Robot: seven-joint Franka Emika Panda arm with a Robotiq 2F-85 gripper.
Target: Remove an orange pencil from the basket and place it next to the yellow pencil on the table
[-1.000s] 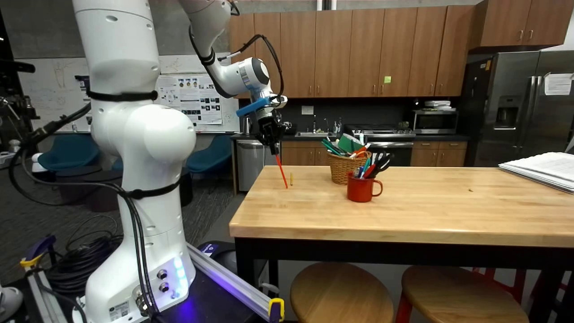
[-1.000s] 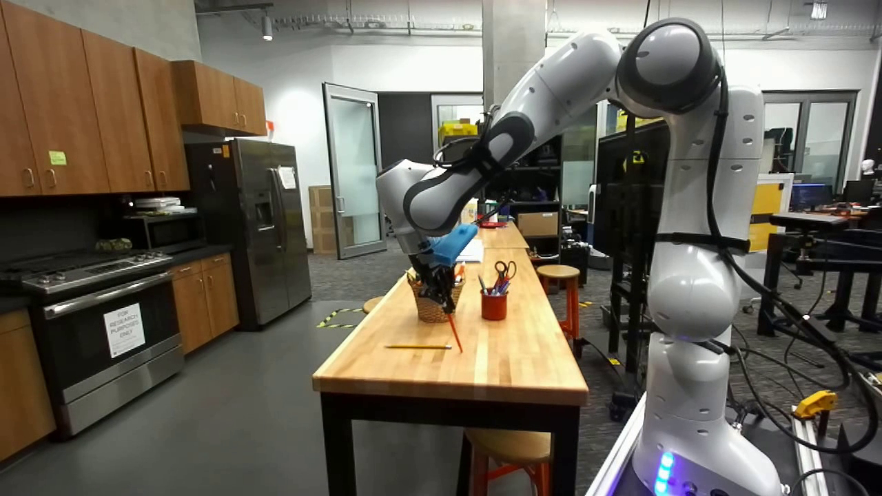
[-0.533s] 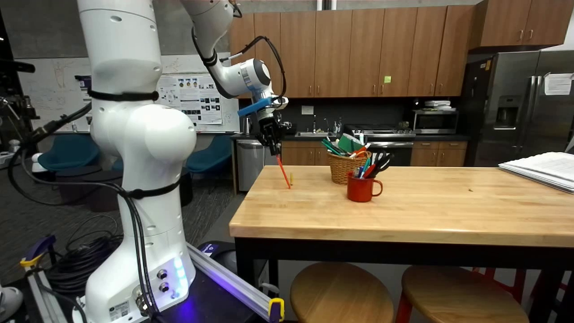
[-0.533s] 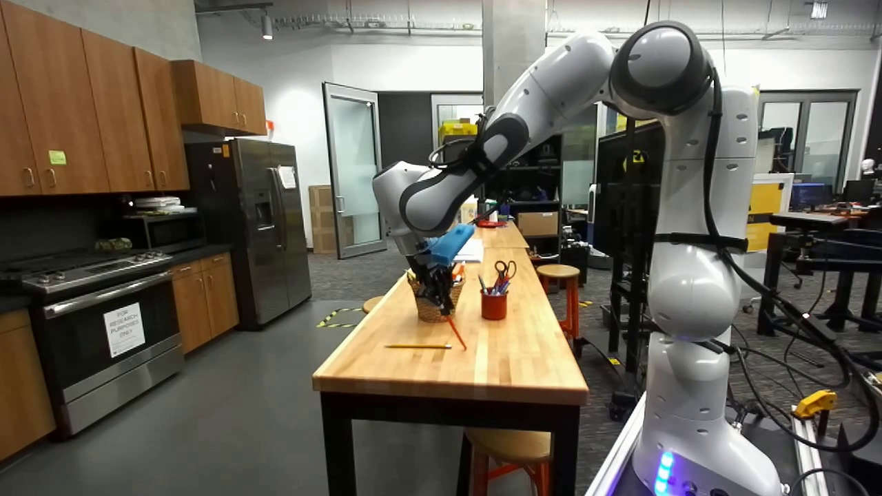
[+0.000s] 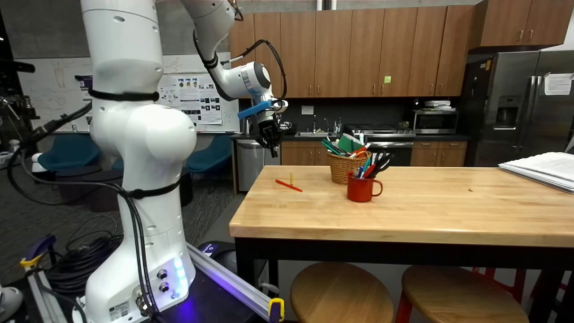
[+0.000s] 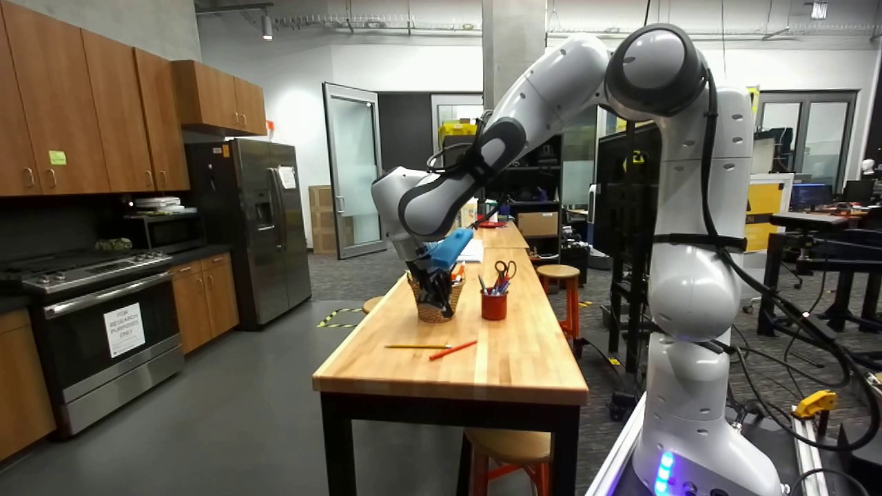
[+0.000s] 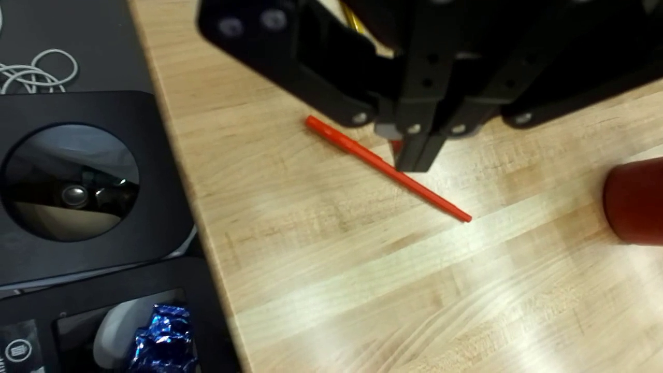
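Observation:
The orange pencil point(image 5: 289, 185) lies flat on the light-wood table point(image 5: 403, 202) in both exterior views point(image 6: 453, 350). The yellow pencil point(image 6: 417, 346) lies close beside it, its tip near the orange pencil's middle; I cannot tell if they touch. In the wrist view the orange pencil point(image 7: 357, 150) lies below my gripper point(image 7: 418, 160), whose fingertips are together with nothing between them. A bit of the yellow pencil point(image 7: 353, 20) shows behind the gripper there. In an exterior view my gripper point(image 5: 274, 154) hangs above the pencils. The tan basket point(image 5: 342, 171) holds green and orange items.
A red mug point(image 5: 360, 190) with pens and scissors stands near the basket; it also shows in the wrist view point(image 7: 637, 202). A stack of white paper point(image 5: 545, 168) lies farther along the table. The table's near end edge point(image 6: 448, 393) is close to the pencils.
The orange pencil tilted from the gripper a second ago with its lower end at the table; now it is let go and lies flat. The gripper has barely moved.

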